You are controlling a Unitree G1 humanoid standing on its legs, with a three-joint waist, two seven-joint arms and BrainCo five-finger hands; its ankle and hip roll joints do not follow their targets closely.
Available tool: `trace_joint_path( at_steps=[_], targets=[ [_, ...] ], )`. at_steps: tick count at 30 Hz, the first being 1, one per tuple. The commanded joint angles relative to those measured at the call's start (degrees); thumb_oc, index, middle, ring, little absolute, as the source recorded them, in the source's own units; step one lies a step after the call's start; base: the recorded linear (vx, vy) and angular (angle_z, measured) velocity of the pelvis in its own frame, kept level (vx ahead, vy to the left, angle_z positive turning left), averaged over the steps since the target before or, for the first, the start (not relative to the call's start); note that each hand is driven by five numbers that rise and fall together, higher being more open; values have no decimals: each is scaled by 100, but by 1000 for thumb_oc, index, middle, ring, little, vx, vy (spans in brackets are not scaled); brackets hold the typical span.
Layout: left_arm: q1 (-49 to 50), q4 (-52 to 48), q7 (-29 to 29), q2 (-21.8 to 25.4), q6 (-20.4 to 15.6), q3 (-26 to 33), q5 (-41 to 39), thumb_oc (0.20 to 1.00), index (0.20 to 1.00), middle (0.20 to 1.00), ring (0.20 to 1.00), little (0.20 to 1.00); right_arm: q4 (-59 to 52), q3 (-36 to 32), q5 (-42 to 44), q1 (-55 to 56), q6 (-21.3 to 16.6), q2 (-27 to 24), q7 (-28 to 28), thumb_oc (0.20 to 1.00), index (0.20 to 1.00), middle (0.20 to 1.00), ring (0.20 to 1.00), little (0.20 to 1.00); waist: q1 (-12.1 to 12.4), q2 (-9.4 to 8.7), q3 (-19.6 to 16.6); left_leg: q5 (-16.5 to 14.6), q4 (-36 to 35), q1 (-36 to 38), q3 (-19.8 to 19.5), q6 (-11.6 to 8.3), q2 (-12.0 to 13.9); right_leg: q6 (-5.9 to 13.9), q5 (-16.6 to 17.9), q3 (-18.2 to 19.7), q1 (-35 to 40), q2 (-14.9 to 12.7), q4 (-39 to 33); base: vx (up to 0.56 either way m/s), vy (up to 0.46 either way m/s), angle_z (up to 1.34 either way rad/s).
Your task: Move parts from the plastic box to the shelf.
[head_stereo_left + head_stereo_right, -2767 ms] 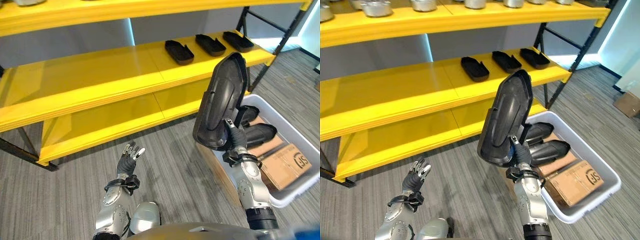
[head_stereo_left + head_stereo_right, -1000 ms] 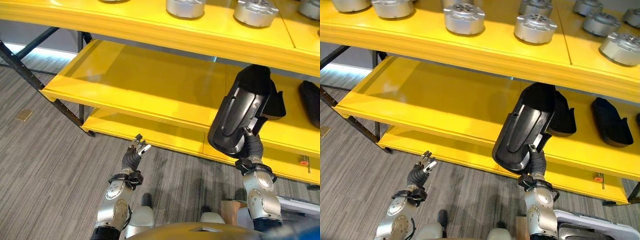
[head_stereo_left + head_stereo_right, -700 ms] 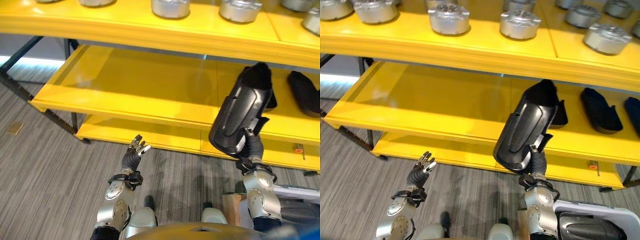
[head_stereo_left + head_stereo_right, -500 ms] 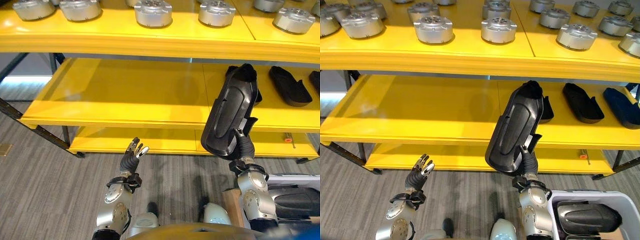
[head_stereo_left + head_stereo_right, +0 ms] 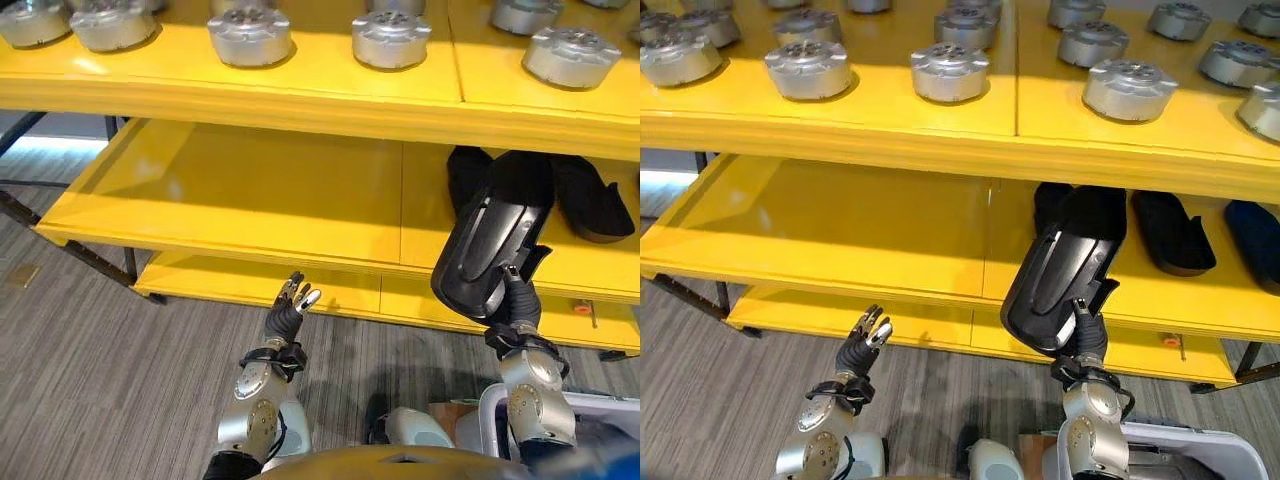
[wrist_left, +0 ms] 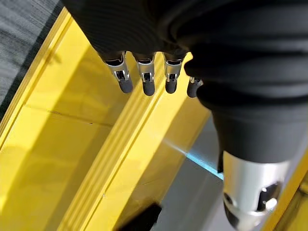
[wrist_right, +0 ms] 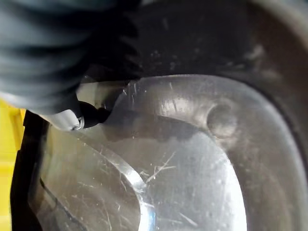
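Right eye view: curled round the lower end of a long black part, the right robot hand, with that part tipped well forward toward the middle shelf. Carried clear of the plastic box, not yet set down. Held with its far end over the middle shelf, just beside the black parts already lying there. Raised low before the bottom shelf, empty, with fingers loosely spread: the left robot hand. Seen close in the right wrist view: a dark fingertip pressed against the part's scuffed inner surface.

Judged the step in hand: laying the part on the middle shelf. Already tipped well forward, its far end fitted into the gap under the top shelf with its silver round castings. Best slid in far end first, over the bare yellow beside the nearest neighbour, without knocking it. Best released only once flat and fully supported.
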Motion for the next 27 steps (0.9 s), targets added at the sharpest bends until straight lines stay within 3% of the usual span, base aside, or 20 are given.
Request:
trace_joint_path(
  at_steps=[1, 2, 3, 4, 5, 7, 10, 17, 27],
  targets=[
    [73, -728, -90, 37, -254, 241, -211, 1000, 1000, 1000, 1000, 1000, -570, -101, 78, -343, -497, -25, -135, 200, 200, 200, 200, 200, 104, -100, 256, 242, -2228, 991, 233, -24, 1305, 780, 909, 504, 505, -400, -998, 243, 470, -7],
    [78, -751, -82, -14, -286, 229, -248, 1000, 1000, 1000, 1000, 1000, -608, -87, 63, -312, -486, -24, -161, 200, 200, 200, 200, 200, 176, 52, 251, 688, -2742, 809, 91, -215, 1581, 834, 697, 649, 556, -504, -815, 193, 518, -19],
    [103, -742, -69, -42, -286, 230, -246, 1000, 1000, 1000, 1000, 1000, -656, -116, 34, -288, -465, -32, -163, 200, 200, 200, 200, 200, 160, 109, 247, 720, -2607, 838, 274, -329, 1635, 865, 640, 635, 582, -607, -692, 128, 436, -53],
    [133, -704, -90, -77, -287, 250, -325, 1000, 1000, 1000, 1000, 1000, -665, -75, 31, -298, -427, -8, -104, 200, 200, 200, 200, 200, 189, 143, 220, 402, -2445, 1002, 352, -312, 1586, 902, 609, 699, 548, -652, -574, 85, 460, -69],
    [79, -686, -158, -59, -252, 182, -338, 1000, 1000, 1000, 1000, 1000, -718, -86, 21, -260, -444, 38, -77, 200, 200, 200, 200, 200, 170, 204, 201, 288, -2433, 1032, 367, -374, 1391, 1011, 718, 785, 492, -812, -516, 81, 433, -115],
    [31, -775, -159, 210, -306, 127, -183, 1000, 1000, 1000, 1000, 1000, -716, -112, -15, -199, -461, 99, -64, 200, 200, 200, 200, 200, 136, 144, 247, 103, -2388, 1022, 436, -357, 1078, 1175, 955, 771, 622, -1084, -712, 104, 446, -69],
    [-103, -820, -119, 463, -346, 116, -126, 1000, 1000, 1000, 1000, 1000, -687, -30, 31, -248, -478, 83, -35, 200, 200, 200, 200, 200, 151, 64, 294, -148, -2034, 789, 460, -286, 838, 1234, 1101, 683, 654, -1297, -864, 30, 227, 45],
    [-224, -687, -35, 541, -409, 153, -73, 1000, 1000, 1000, 1000, 1000, -870, 364, 28, -492, -458, 127, 184, 200, 200, 200, 200, 200, 232, -79, 316, -520, -1552, 561, 509, -150, 631, 1321, 1281, 426, 770, -1507, -996, 47, 109, 12],
    [-269, -583, -1, 482, -383, -21, -109, 1000, 1000, 1000, 1000, 1000, -846, 1648, 280, -1427, -467, 78, 459, 200, 200, 200, 200, 200, 610, -243, 360, -594, -1470, 533, 452, -80, 593, 1366, 1355, 259, 903, -1521, -1058, 19, 14, -2]
  ],
)
